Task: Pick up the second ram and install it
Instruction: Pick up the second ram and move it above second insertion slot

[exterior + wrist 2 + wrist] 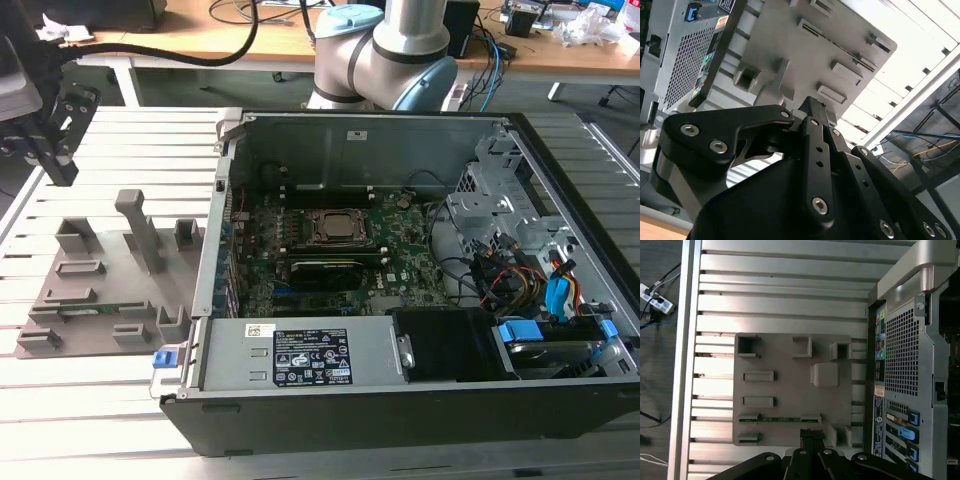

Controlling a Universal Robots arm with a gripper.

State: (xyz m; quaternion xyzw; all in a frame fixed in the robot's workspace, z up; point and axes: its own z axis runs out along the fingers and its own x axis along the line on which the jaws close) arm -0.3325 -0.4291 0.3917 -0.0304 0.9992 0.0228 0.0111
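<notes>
- Claw hovers clenched and empty over the gray tray.
- Second ram lies slotted well beneath its tips.
- Risk: coming down clenched, it could strike the stick or knock it askew.

Second ram mostly hidden in holder (edge only)

Arm: silver tube, light-blue joint caps. Gripper: matte black linkages, silver hex screws.
</notes>
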